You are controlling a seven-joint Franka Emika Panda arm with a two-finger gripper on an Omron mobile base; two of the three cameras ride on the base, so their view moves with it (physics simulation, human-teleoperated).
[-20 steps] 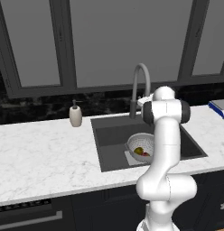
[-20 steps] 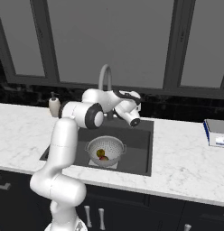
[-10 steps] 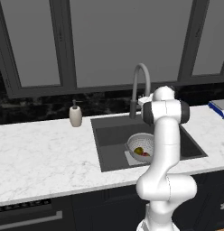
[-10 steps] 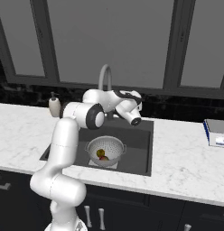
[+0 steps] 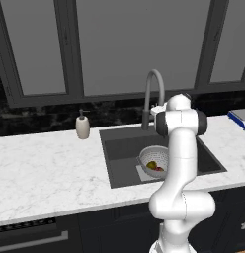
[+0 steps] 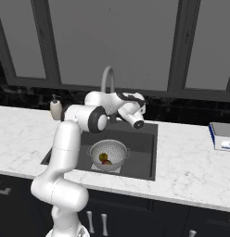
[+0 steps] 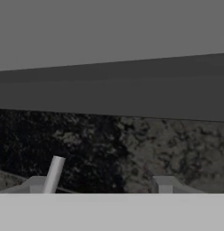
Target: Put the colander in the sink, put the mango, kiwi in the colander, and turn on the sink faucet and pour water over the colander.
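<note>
Sitting on the floor of the sink (image 5: 119,148), the colander (image 5: 148,157) is holding the kiwi (image 5: 151,164) and the mango (image 5: 159,169), the red fruit touching the green one at its 4 o'clock. Reaching toward the back wall, the gripper (image 7: 101,182) is hovering beside the base of the sink faucet (image 5: 153,88), with a slim grey lever (image 7: 53,173) standing against its left finger (image 7: 36,184). Its jaws are standing apart, clamping nothing that can be made out. At 9 o'clock from the sink, a soap dispenser (image 5: 83,125) is standing on the marble counter (image 5: 45,173).
</note>
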